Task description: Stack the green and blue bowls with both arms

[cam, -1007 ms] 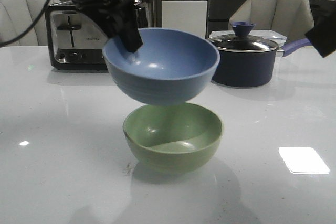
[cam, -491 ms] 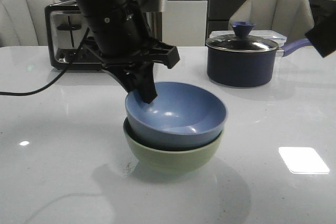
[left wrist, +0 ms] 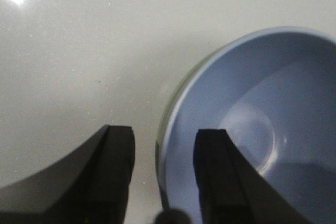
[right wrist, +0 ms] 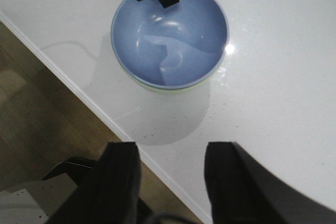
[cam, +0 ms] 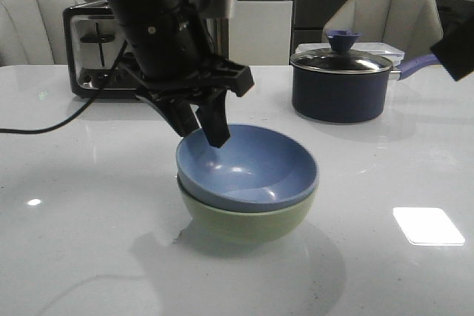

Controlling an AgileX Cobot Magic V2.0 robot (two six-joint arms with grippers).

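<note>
Front view shows the light dusty-blue round matte bowl (cam: pixel 248 167) nested inside the pale sage-green round matte bowl (cam: pixel 248 216), the green one sitting on the glossy white tabletop (cam: pixel 89 242). Only the green bowl's rim and lower wall show beneath the blue one, and the blue bowl's hollow holds nothing. The black claw gripper of the left arm (cam: pixel 200 125) hangs over the blue bowl's rim on the toaster side, released: its fingers are spread, one outside the rim and one over the hollow, with gaps between them and the rim in the left wrist view, where the blue bowl (left wrist: pixel 252 129) fills the side beside the inner finger (left wrist: pixel 212 177).

Behind the stacked bowls, toward the far edge of the table, stands a dark navy pot with a glass lid and a blue knob (cam: pixel 341 83); its lid is on. A chrome and black toaster (cam: pixel 100 49) stands behind the left arm. Grey upholstered chairs (cam: pixel 381 20) stand beyond the table.

The right arm's black gripper (right wrist: pixel 170 182) is well apart from the bowls, high above the table edge, its fingers parted and holding nothing; wooden flooring (right wrist: pixel 31 114) shows past that edge.
</note>
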